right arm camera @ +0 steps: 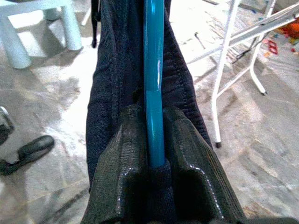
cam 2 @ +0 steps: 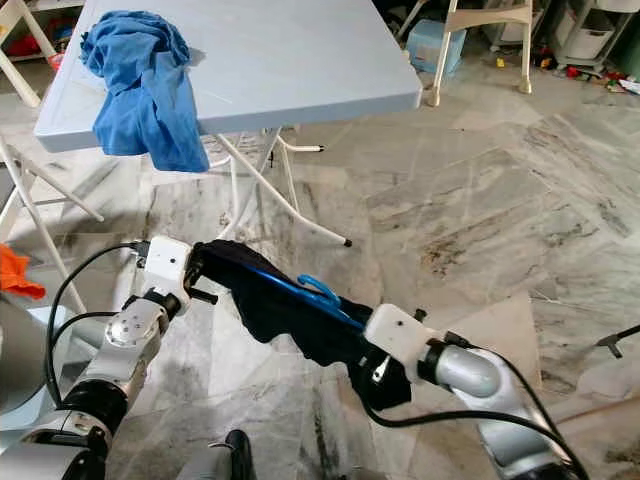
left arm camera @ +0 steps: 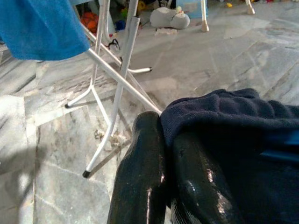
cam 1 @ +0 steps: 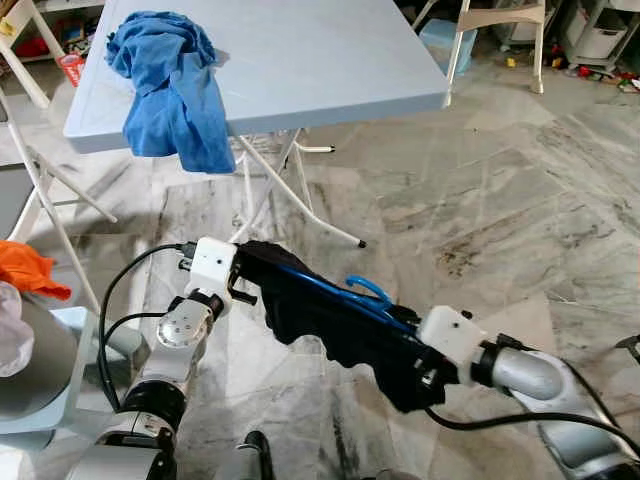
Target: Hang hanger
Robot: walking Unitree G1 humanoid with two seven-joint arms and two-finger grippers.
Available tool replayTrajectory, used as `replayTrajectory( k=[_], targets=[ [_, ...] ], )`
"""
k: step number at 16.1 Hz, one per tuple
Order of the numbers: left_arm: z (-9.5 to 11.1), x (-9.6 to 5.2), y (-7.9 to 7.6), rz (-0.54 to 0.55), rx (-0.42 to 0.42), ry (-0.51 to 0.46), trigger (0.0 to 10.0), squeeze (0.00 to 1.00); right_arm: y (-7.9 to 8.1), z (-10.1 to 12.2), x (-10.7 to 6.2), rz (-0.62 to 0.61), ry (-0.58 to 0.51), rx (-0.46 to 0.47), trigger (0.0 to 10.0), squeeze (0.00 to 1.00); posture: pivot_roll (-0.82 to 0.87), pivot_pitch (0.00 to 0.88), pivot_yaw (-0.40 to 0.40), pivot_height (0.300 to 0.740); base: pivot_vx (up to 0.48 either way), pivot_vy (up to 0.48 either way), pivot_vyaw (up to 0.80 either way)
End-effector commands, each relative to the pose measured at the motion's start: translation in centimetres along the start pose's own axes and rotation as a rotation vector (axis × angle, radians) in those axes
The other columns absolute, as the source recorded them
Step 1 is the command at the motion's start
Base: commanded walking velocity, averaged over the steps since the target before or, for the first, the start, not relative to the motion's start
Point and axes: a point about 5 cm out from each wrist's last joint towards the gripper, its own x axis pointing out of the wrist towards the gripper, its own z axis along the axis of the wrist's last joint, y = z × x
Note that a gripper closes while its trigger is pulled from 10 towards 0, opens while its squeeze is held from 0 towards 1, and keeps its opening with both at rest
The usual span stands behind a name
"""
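A blue plastic hanger carries a dark navy garment and is held level between both arms above the marble floor. My left gripper is shut on one end of the garment-covered hanger; its fingers pinch the navy cloth. My right gripper is shut on the other end, with the blue hanger bar clamped between its fingers. The hanger's hook pokes up nearer my right gripper.
A light blue folding table stands ahead on white legs, with a blue cloth draped over its near left edge. An orange cloth and a grey bin sit at left. Stools and boxes stand far back.
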Motion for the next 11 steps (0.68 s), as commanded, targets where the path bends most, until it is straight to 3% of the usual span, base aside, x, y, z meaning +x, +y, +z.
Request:
replayTrajectory(
  k=[1,6,11],
  targets=[
    [-0.1,-0.7,3.6,0.153,0.001,0.024,0.0,0.0,-0.9,-1.1,-2.1,-0.01,0.058,0.028,10.0,0.0,-0.1,0.212,0.04,0.74,0.0,0.0,0.0],
    [-0.7,-0.9,4.0,0.168,-0.024,0.066,0.0,0.0,-2.7,-0.4,-4.6,0.0,0.041,0.067,10.0,0.0,-0.1,0.216,0.044,0.74,0.0,0.0,0.0],
    [-1.5,-1.1,4.2,0.177,-0.069,0.11,0.0,0.0,-2.9,1.4,-5.5,0.049,-0.053,0.157,10.0,0.0,-0.1,0.217,0.048,0.74,0.0,0.0,0.0]
  ],
)
